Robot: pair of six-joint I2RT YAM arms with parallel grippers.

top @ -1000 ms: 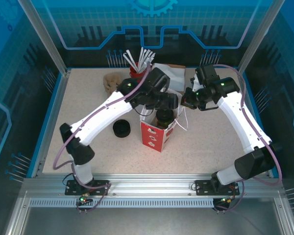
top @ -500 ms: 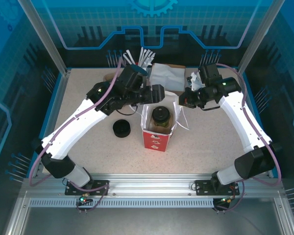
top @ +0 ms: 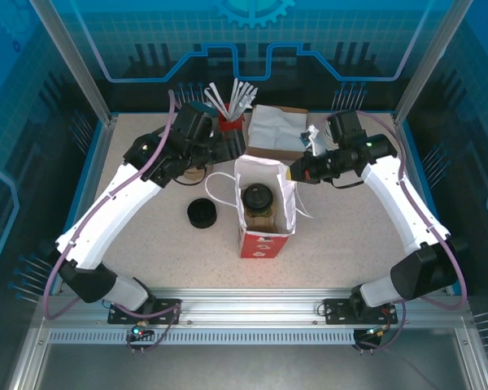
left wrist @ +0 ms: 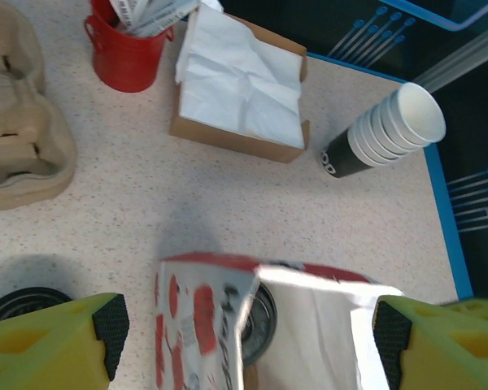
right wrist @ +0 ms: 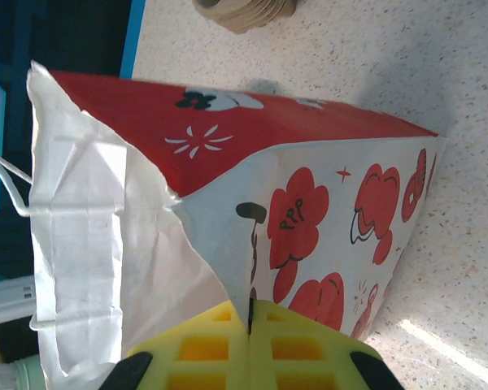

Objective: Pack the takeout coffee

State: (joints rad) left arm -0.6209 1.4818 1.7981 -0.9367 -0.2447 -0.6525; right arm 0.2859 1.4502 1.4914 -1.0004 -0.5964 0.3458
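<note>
Top external view: the takeout coffee (top: 257, 199) stood upright inside the open paper bag (top: 264, 237) at table centre, black lid up. The right gripper (top: 298, 171) was clamped on the bag's rim at 2 o'clock. The left gripper (top: 225, 147) hung at the bag's 11 o'clock, spread wide and empty.

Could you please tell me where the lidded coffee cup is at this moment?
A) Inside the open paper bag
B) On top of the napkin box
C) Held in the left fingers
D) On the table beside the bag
A: the top view shows the coffee cup standing, black lid up, inside the open bag.
</note>
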